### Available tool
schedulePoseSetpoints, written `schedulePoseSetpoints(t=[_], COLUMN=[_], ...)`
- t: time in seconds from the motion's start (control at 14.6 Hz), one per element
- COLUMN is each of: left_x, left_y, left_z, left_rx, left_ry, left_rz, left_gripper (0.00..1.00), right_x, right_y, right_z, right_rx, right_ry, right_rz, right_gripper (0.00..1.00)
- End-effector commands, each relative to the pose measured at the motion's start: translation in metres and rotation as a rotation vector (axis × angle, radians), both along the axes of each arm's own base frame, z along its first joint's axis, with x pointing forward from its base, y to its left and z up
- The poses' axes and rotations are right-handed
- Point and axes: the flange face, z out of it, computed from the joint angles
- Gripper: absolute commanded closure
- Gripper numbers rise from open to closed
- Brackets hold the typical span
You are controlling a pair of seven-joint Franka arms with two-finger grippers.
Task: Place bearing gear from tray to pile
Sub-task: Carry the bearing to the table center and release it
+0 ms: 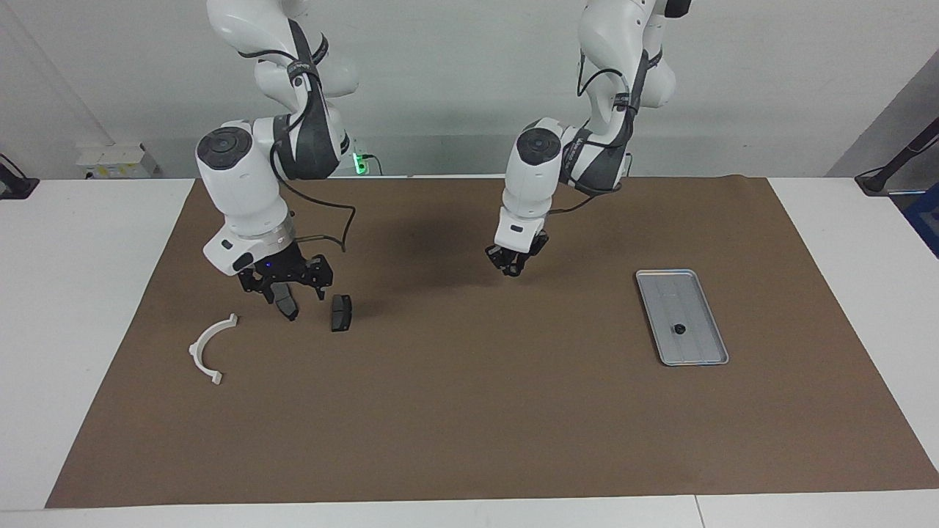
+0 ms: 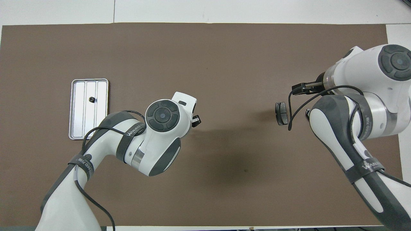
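Observation:
The small black bearing gear (image 1: 680, 328) (image 2: 91, 99) lies in the silver tray (image 1: 664, 293) (image 2: 78, 125) toward the left arm's end of the table. The pile sits toward the right arm's end: a white half-ring bracket (image 1: 209, 345) and a dark pad (image 1: 341, 313) (image 2: 281, 113). A second dark pad (image 1: 287, 306) shows right under my right gripper (image 1: 293, 292), which hangs open over the pile. My left gripper (image 1: 512, 270) (image 2: 196, 120) hangs partly open over the middle of the mat, between tray and pile. Most likely it has something between its tips.
A brown mat (image 1: 469, 425) covers most of the white table (image 1: 81, 330). In the overhead view the right arm hides the bracket and the second pad. Bare mat stretches between the tray and the pile.

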Motion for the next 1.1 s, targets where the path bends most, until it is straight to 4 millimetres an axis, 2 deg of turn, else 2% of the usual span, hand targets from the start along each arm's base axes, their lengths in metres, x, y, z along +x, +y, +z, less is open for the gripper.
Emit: schedulePoseSetpoints(t=[0.0, 0.21, 0.34, 0.48, 0.55, 0.62, 0.69, 0.82, 0.96, 1.03], left_x=[-0.003, -0.008, -0.008, -0.006, -0.005, -0.005, -0.003, 0.008, 0.034, 0.047], left_y=[-0.014, -0.025, -0.025, -0.024, -0.023, -0.023, -0.022, -0.014, 0.031, 0.063], left_z=[-0.022, -0.043, -0.044, -0.044, -0.044, -0.045, -0.044, -0.024, 0.021, 0.044], left_rx=[0.004, 0.033, 0.035, 0.038, 0.044, 0.047, 0.049, 0.065, 0.094, 0.096], left_ry=[-0.008, -0.027, -0.030, -0.036, -0.041, -0.046, -0.046, -0.038, -0.027, -0.020], left_rz=[0.009, 0.003, 0.002, -0.006, -0.015, -0.019, -0.017, -0.015, -0.069, -0.104], left_gripper=[1.00, 1.00, 1.00, 0.34, 0.14, 0.05, 0.00, 0.00, 0.00, 0.00], right_x=[-0.002, -0.002, -0.002, -0.002, -0.002, -0.002, -0.001, -0.001, -0.001, -0.001], right_y=[-0.002, -0.006, -0.008, -0.008, -0.009, -0.009, -0.012, -0.024, -0.024, -0.020], right_z=[0.000, 0.000, 0.000, 0.000, 0.000, 0.000, 0.000, 0.000, 0.000, 0.000], right_rx=[0.017, 0.016, 0.016, 0.016, 0.016, 0.016, 0.016, 0.016, 0.016, 0.016], right_ry=[0.007, 0.009, 0.007, 0.007, 0.009, 0.007, 0.007, 0.007, 0.007, 0.007], right_rz=[-0.025, -0.028, -0.029, -0.029, -0.031, -0.031, -0.035, -0.052, -0.049, -0.043], right_gripper=[0.00, 0.00, 0.00, 0.00, 0.00, 0.00, 0.00, 0.00, 0.00, 0.00])
